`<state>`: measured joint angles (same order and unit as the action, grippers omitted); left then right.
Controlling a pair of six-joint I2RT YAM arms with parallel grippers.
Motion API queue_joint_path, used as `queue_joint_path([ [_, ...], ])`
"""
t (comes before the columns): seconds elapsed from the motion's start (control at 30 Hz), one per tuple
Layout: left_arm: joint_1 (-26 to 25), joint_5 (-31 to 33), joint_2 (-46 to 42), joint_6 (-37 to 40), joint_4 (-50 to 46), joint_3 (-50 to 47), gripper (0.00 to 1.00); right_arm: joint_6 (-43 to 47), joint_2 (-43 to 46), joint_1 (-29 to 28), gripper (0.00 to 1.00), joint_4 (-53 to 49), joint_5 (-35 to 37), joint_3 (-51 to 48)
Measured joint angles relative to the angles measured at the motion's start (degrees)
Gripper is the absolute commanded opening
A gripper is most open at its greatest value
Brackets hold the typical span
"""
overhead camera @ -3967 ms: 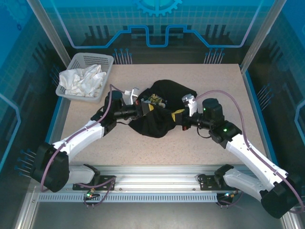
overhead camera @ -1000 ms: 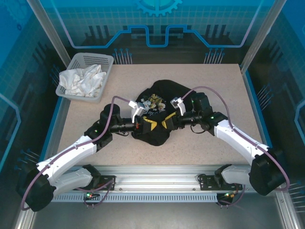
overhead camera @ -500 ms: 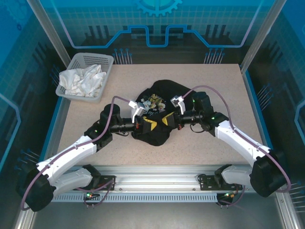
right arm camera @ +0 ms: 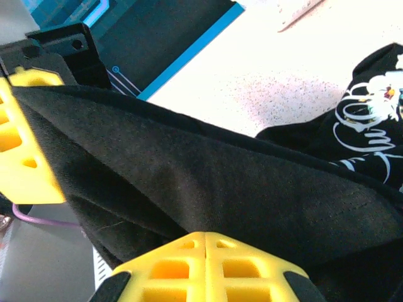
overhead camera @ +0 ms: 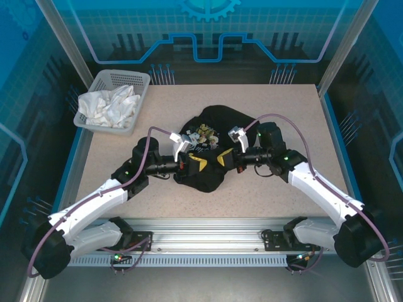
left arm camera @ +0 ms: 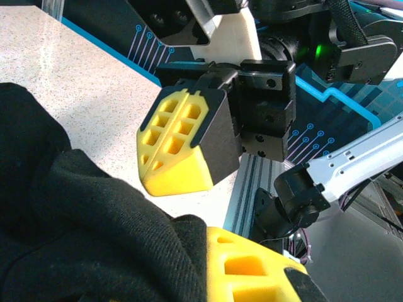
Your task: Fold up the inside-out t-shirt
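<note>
Top view, lower edge of frame: both arms reach up-frame from their bases and meet at frame centre over the speckled beige surface (overhead camera: 283,113).

Left gripper (overhead camera: 194,165): yellow block fingers closed narrow on a fold of the black soft-fabric t-shirt (overhead camera: 223,118). In the right wrist view the cloth runs as a taut sheet from that gripper's finger at the left edge. In the left wrist view the cloth is heaped at lower left, against its own finger at the bottom.

Right gripper (overhead camera: 221,158): fingers pressed together with no gap. At centre of the left wrist view its tips are held well above the surface, just beside the cloth edge. Cannot tell whether any cloth is caught between them.

T-shirt: a bunched heap at the middle of the surface, between and beyond the two grippers. Its yellow-and-white print (overhead camera: 203,133) faces up on the upper part of the heap.

Far, upper left of frame: white plastic mesh basket (overhead camera: 126,72) holding a crumpled white cloth (overhead camera: 110,106), well apart from the t-shirt.

Judgement: step in hand is gaining two holds on the heap so it can be opened; no fold is made yet. The next move calls for drawing the grippers apart to spread the cloth flat. If the right side comes away empty, it needs a fresh hold first.
</note>
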<state>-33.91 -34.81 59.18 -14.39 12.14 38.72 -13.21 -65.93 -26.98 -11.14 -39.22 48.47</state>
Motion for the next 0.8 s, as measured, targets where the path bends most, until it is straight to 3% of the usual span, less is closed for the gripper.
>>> queue_joint_path([
  [0.37, 0.0, 2.6, 1.1, 1.1, -1.8, 0.0, 0.22, 0.1, 3.8, 0.0, 0.00, 0.1, -0.3, 0.0],
  [0.53, 0.0, 3.1, 1.7, 1.1, -2.1, 0.0, 0.00, 0.2, 3.9, 0.0, 0.00, -0.6, 0.6, 0.3],
  [0.7, 0.0, 3.1, 1.9, 1.2, -2.6, 0.0, 0.00, 3.3, 3.2, -1.2, 0.33, -3.0, 6.0, 1.3],
  [0.8, 0.0, 3.1, 1.9, 1.2, -2.7, 0.0, 0.00, 4.7, 1.2, -2.3, 0.41, -3.0, 7.8, 1.4],
])
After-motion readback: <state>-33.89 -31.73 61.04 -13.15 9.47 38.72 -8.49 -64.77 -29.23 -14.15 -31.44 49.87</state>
